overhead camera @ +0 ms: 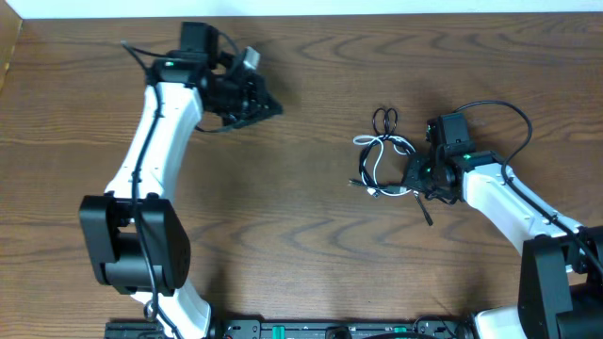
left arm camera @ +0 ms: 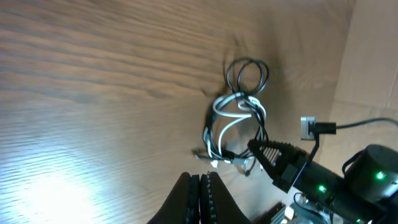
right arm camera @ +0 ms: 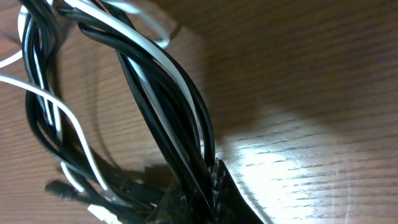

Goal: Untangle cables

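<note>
Black and white cables (overhead camera: 382, 155) tangled on wooden table (overhead camera: 301, 245); right gripper (overhead camera: 413, 178) apparently clenched on cables; left gripper (left arm camera: 200, 190) closed, empty.

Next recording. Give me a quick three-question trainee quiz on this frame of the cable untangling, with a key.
1. True or false: the left gripper holds the tangled bundle of thin black and white cables.
2. In the overhead view, where on the brown wooden table does the bundle lie? A) right of centre, at the right gripper; B) beside the left arm's base; C) at the near edge, in the middle.
3. Fill in: in the right wrist view, the cords running into the right gripper's fingers are black and ____.
Key: 1 false, the left gripper is shut on nothing, apart from the bundle; 2 A; 3 white.
</note>
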